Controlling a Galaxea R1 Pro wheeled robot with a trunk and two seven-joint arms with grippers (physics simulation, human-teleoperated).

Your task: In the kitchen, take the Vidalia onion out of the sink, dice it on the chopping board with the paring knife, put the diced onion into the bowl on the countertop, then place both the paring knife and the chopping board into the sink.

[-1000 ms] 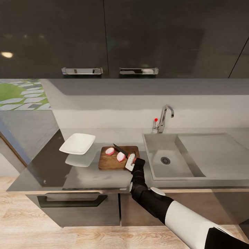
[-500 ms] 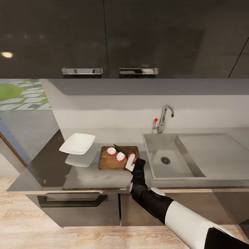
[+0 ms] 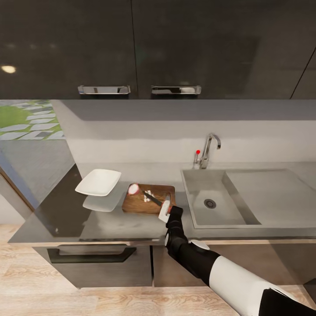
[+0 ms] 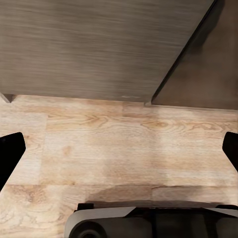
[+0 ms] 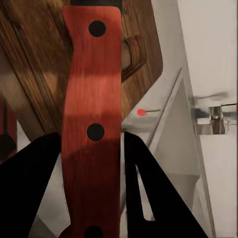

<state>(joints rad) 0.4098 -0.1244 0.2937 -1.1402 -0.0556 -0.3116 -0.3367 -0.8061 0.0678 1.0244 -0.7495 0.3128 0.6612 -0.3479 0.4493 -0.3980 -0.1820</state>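
Now onion half (image 3: 133, 188) overhangs board (image 3: 154, 205) far-left corner.

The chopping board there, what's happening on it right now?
The right gripper holds the knife by its red handle, blade lying over the board. Small white diced bits sit on the board, and one onion half rests at its far left corner. The bowl beside it holds nothing, as does the sink.
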